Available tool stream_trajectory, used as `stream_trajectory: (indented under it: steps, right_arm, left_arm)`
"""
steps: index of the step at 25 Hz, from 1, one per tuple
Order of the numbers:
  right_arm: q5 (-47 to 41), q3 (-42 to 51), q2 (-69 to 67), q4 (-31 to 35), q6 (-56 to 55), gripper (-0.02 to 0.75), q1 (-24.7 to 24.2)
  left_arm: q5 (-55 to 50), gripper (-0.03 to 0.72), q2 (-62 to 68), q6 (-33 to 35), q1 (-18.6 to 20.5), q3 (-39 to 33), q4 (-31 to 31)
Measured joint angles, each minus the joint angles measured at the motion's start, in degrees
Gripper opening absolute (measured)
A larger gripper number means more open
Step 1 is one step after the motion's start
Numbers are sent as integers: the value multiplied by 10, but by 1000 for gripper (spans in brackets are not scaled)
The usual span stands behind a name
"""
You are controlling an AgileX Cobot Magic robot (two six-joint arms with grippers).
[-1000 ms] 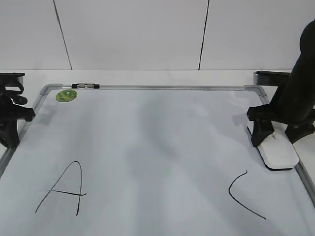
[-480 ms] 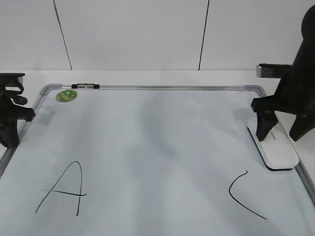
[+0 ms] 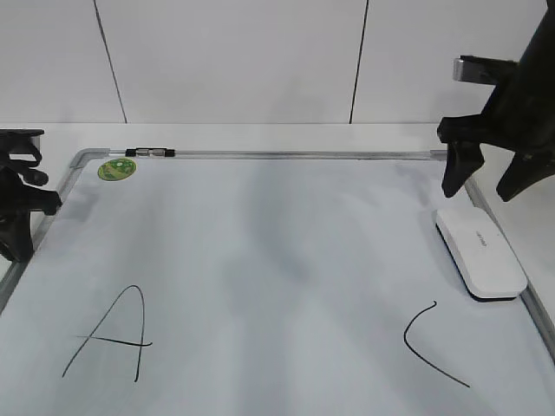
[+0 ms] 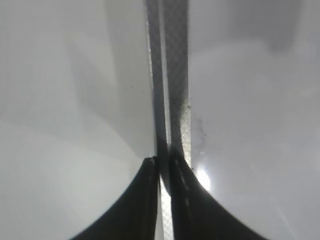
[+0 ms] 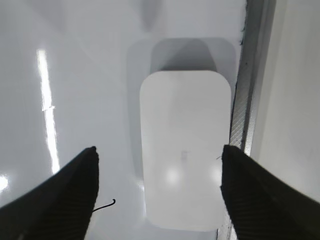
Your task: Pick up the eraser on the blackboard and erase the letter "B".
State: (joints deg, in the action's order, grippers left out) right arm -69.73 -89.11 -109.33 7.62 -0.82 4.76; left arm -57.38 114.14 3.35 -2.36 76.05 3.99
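White eraser (image 3: 480, 251) lies flat by the right frame of the blackboard (image 3: 260, 251); no "B" visible

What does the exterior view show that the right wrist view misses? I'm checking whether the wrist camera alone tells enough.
Only the exterior view shows the letter A, the green sticker, the left gripper at the board's left edge, and no B between A and C. Both views show the right gripper open above the eraser. Both show the eraser lying on the whiteboard by its right frame.
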Motion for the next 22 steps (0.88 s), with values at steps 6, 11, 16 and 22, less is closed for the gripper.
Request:
stream_trajectory:
  steps: [6,11,16,22]
  right_arm:
    - [-1,0,33,4,-1,558,0]
    - [-3,0,73,15,-1,550,0]
    - [-4,0,121,18,-3,546,0]
    - [-6,14,200,20,-3,538,0]
  left_arm:
    - [-8,161,0,4,0,0,5]
    - [-34,342,0,5,0,27,10]
    - [-98,367,0,6,0,88,10]
    - [-115,354,-19,6,0,118,11]
